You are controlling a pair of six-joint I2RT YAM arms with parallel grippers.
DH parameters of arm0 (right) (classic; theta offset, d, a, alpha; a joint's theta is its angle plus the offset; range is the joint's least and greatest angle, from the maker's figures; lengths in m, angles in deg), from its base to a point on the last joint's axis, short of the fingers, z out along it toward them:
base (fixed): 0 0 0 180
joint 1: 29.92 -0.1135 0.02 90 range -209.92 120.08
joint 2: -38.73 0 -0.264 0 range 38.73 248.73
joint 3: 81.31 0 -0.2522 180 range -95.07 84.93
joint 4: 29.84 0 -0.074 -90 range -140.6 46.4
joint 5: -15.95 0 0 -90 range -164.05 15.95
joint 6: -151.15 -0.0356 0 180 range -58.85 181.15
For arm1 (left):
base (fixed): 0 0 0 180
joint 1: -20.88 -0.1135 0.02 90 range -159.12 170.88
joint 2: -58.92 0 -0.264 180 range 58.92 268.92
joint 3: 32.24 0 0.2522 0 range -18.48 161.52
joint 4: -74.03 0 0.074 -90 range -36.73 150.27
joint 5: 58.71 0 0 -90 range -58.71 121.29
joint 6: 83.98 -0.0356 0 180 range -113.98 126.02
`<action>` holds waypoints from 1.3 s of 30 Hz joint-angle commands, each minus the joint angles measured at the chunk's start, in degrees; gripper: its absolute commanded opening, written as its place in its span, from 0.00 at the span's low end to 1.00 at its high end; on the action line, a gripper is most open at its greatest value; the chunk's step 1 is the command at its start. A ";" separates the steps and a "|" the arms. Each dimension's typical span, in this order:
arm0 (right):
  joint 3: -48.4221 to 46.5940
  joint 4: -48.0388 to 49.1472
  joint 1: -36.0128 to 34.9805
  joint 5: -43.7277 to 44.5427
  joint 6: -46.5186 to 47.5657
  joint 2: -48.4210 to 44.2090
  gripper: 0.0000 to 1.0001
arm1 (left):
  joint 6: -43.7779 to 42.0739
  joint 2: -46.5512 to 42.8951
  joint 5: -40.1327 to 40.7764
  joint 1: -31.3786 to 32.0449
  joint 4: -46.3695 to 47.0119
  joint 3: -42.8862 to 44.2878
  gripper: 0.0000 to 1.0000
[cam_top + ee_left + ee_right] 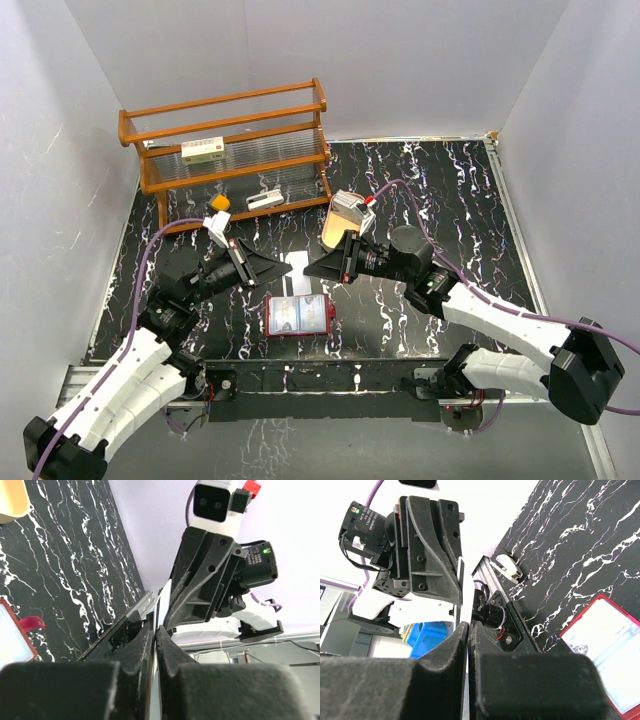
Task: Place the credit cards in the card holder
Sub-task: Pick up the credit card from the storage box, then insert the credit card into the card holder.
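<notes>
A thin pale credit card (158, 607) hangs edge-on in the air between my two grippers, which meet tip to tip over the table's middle. My left gripper (283, 266) (156, 629) is shut on one end of it. From the other side, my right gripper (312, 268) (469, 625) is shut on the same card (464, 605). The card holder (298, 315) lies open on the black table just below and in front of the fingertips, dark red with pale inner pockets. It also shows in the right wrist view (607, 640) and at the left edge of the left wrist view (15, 635).
A tan oval tray (345, 218) stands behind the right gripper. A wooden rack (230, 140) at the back left carries a white red-labelled box (203, 150). Small yellow (219, 203) and white (264, 200) items lie on the rack's lower shelf. White walls enclose the table.
</notes>
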 commanded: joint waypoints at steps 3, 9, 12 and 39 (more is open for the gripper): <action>0.54 1.98 -0.10 2.22 0.16 -0.11 0.00 | -1.02 -1.72 1.67 -0.11 -3.03 -0.69 0.00; -0.41 -7.47 -0.10 9.80 4.47 -0.86 0.26 | -6.44 -2.18 4.66 -0.10 -10.57 -0.96 0.00; -1.75 -12.94 -0.01 13.40 8.58 -0.46 0.34 | -8.91 -1.57 6.30 -0.08 -13.50 -1.06 0.00; -9.78 -30.42 -2.28 20.88 19.81 23.19 0.38 | -14.87 23.82 3.16 -0.26 -6.21 -6.76 0.00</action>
